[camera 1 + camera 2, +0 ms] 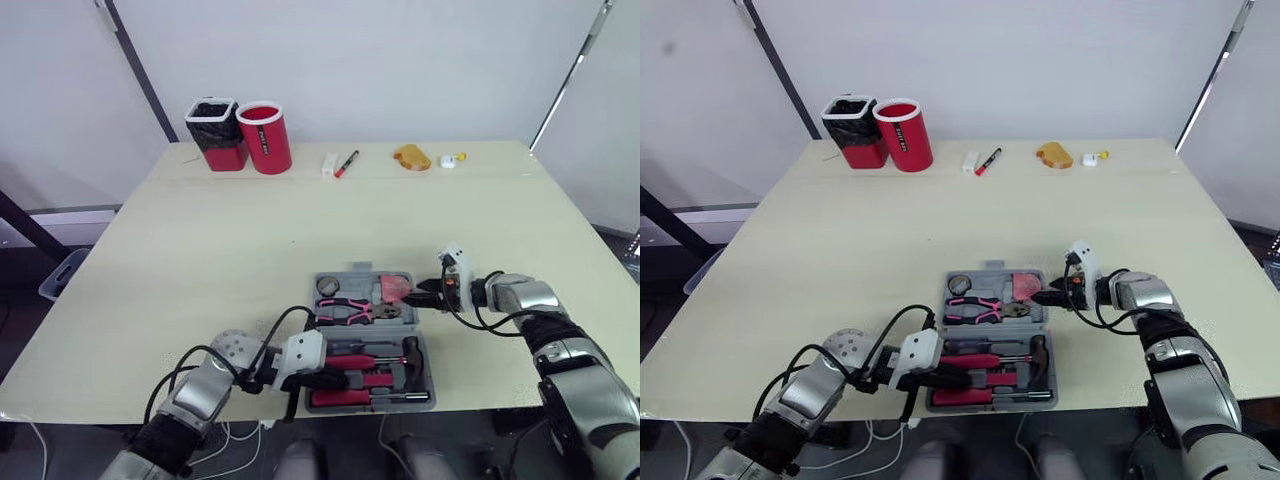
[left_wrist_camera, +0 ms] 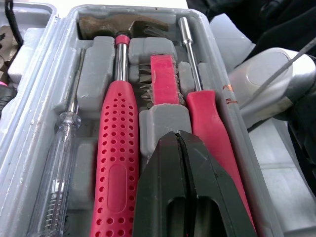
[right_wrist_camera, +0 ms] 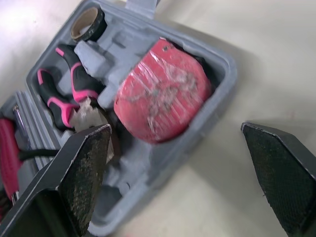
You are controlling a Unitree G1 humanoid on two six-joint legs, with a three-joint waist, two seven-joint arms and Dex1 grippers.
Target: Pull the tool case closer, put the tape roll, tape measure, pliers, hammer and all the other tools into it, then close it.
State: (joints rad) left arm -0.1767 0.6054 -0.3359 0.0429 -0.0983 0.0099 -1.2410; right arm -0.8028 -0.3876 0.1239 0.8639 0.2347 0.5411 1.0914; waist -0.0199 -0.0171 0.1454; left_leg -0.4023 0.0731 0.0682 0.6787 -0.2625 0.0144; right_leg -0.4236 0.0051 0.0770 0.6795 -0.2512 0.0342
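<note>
Right gripper [image 1: 425, 293] is gaping beside the tool case [image 3: 224, 66]; left gripper [image 1: 338, 380], clenched empty, is sitting inside, possibly blocking closure.

Open tool case [image 1: 360, 271] near table [image 1: 250, 240] front edge; pliers [image 1: 345, 312] inside.

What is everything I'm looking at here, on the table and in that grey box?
table: one, cream
tool case: one, grey, open, near edge
tape roll: one, dark, case's far left pocket
pliers: one, pink-black, in case
tape measure: one, red, case's far right pocket
hammer: one, red handle, in case
red screwdriver: one, beside hammer
clear screwdriver: one, beside hammer
bins: two, red, far left
marker: one, red, far edge
left gripper: black, shut, over case
right gripper: black, open, case's right side
</note>
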